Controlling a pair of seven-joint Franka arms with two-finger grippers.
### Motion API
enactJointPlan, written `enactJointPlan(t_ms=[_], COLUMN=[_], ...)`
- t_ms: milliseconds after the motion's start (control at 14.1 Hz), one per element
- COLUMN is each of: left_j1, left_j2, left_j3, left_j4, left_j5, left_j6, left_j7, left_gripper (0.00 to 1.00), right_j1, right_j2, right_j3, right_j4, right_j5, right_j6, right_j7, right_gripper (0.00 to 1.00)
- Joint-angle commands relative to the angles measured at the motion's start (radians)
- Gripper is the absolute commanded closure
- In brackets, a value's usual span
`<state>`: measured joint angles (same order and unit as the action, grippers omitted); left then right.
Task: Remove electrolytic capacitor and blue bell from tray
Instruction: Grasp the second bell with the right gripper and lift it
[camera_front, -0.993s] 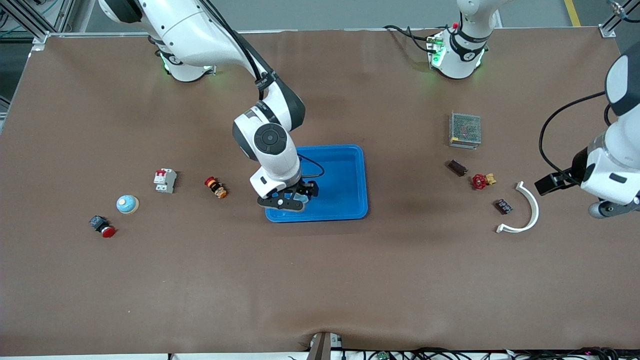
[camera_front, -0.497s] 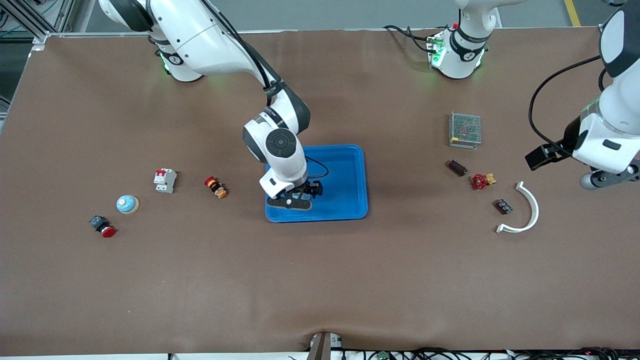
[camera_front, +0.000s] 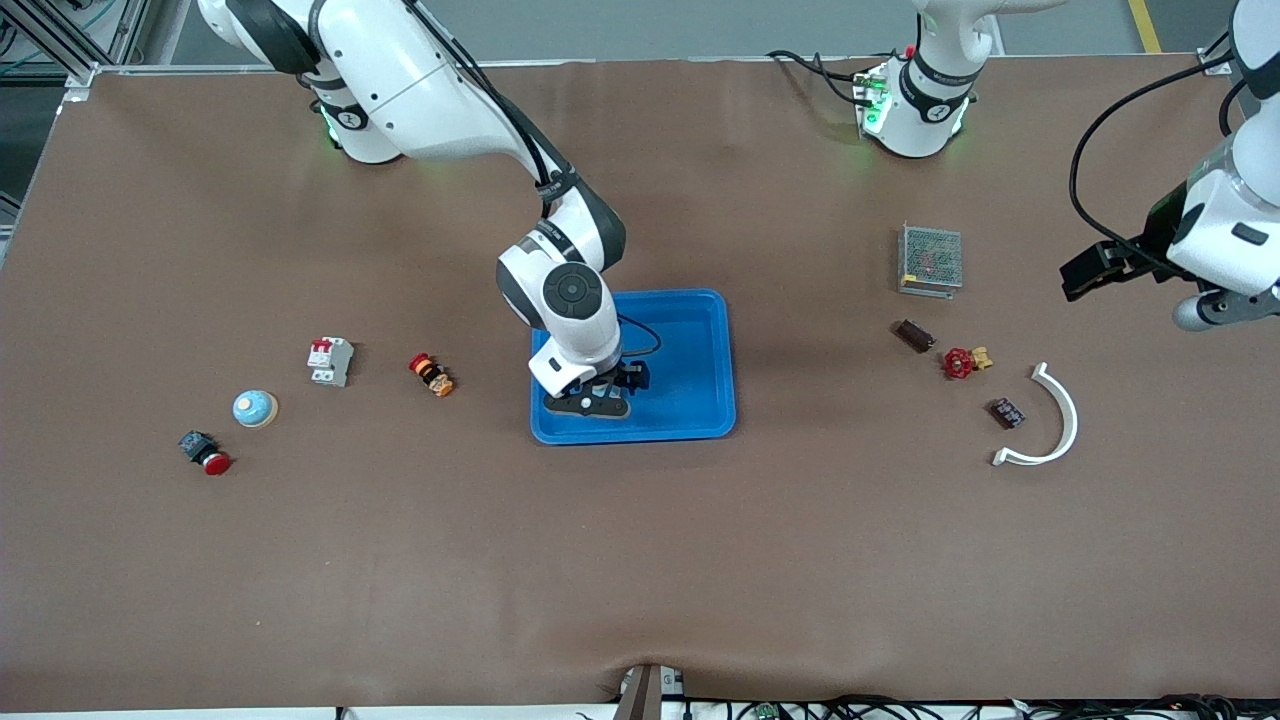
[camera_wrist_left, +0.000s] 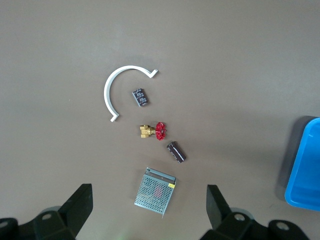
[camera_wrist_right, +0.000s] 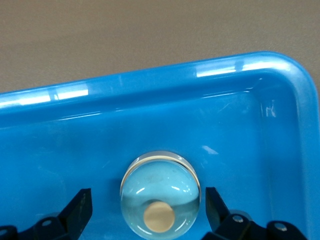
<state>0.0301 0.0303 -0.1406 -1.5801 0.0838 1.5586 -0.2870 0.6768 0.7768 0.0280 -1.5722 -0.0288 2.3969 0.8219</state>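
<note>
While the right gripper (camera_front: 594, 397) is settling low inside the tray (camera_front: 690, 400), its jaws are standing wide apart on either side of the blue bell (camera_wrist_right: 161, 192), with neither finger (camera_wrist_right: 80, 207) touching the dome yet. Compared with a second ago, this gripper has been travelling from the tray's corner nearest the right arm's end a little further inward and downward, so that the bell is now lying squarely between the open fingers. That shift suggests the approach is nearly finished and that closing on the bell is the step about to come. The bell is resting on the tray floor close to the rim nearer the front camera, still to be lifted out.

A second pale-blue bell (camera_front: 255, 408) is sitting on the bare table toward the right arm's end, between a white breaker (camera_front: 330, 361) and a red push button (camera_front: 205, 453).

The left gripper (camera_wrist_left: 147, 212) is hanging released and empty, high over the left arm's end of the table; over the same second it has been rising and drawing away toward its base. Below it, the dark cylinder (camera_wrist_left: 176, 152) that appears to be the electrolytic capacitor is lying on the table well outside the tray, beside a red valve (camera_wrist_left: 155, 131) and near a mesh box (camera_wrist_left: 155, 192). On that judgement, half the task is already done.
</note>
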Motion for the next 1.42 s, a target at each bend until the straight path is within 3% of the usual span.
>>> enactJointPlan(t_ms=[0,780,1348], left_j1=[-0.019,-0.004,-0.006], left_j2=[-0.040,-0.046,-0.047], left_j3=[0.029,0.030,0.024], left_j4=[-0.032,-0.014,0.003], left_j5=[-0.019,-0.019,-0.021], left_j6=[0.005,-0.028,-0.028], left_j7=[0.025,0.160,0.161], left_gripper=[0.00,0.00,0.00], right_j1=[0.006,-0.010,-0.011], right_j2=[0.002,0.004,0.002], right_j3=[-0.007,-0.007,-0.005], right_j4=[-0.015,-0.019,-0.015], right_j5=[-0.039,-0.062,-0.053], right_j6=[0.015,0.018,0.022], right_j7=[0.014,0.011,0.013], right_gripper=[0.00,0.00,0.38])
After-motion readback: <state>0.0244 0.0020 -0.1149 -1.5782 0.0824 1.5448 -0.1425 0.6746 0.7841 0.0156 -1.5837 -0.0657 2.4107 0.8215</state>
